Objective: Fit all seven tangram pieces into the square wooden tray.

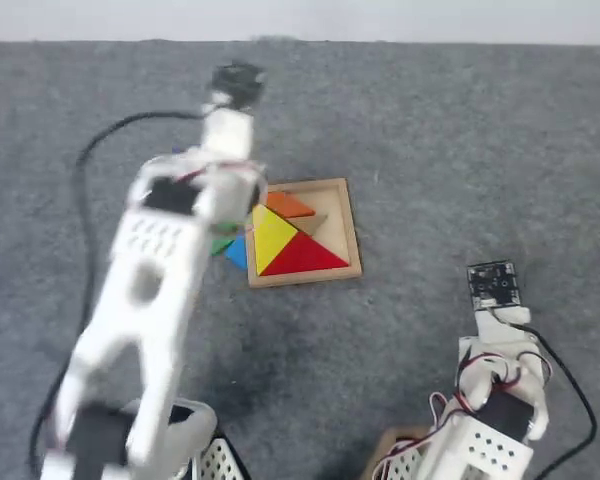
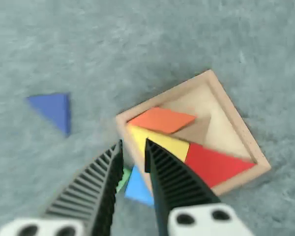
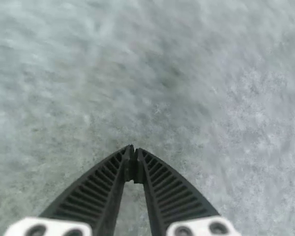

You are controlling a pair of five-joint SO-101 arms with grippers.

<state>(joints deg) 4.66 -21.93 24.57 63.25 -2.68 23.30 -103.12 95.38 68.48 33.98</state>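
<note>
— Step in hand?

— Filling the square wooden tray point(image 2: 206, 103), partway through by the look of it. Holds an orange piece point(image 2: 162, 119), a yellow piece, a red piece and a small brown triangle so far, packed toward one side, with bare wood beside them.

— And outside it?

— Leaves at least three on the grey mat point(image 3: 187, 73): a light blue piece point(image 2: 137, 187) and a green piece point(image 2: 122, 179) tucked together just beside the tray's outer edge, plus a dark blue triangle point(image 2: 51, 107) well apart from everything.

— Left gripper point(image 2: 132, 146)?

— Hangs over that same edge of the tray, above the light blue and green pair. Jaws a little apart, gripping nothing. Seems lined up for one of those two; hard to tell which.

— Right gripper point(image 3: 133, 164)?

— Sits over bare mat, well away from the tray. Jaws pressed together, empty.

— So what next?

— Probably calls for a wider opening, then a drop onto one loose piece and a pinch across its edges. Needs care: flat, thin, crowded against the rim and its neighbour, so easy to shove the tray instead. Then asks for a lift and a turn to suit the bare wood left, and likely a gentle set-down so as not to unseat the four inside
</note>
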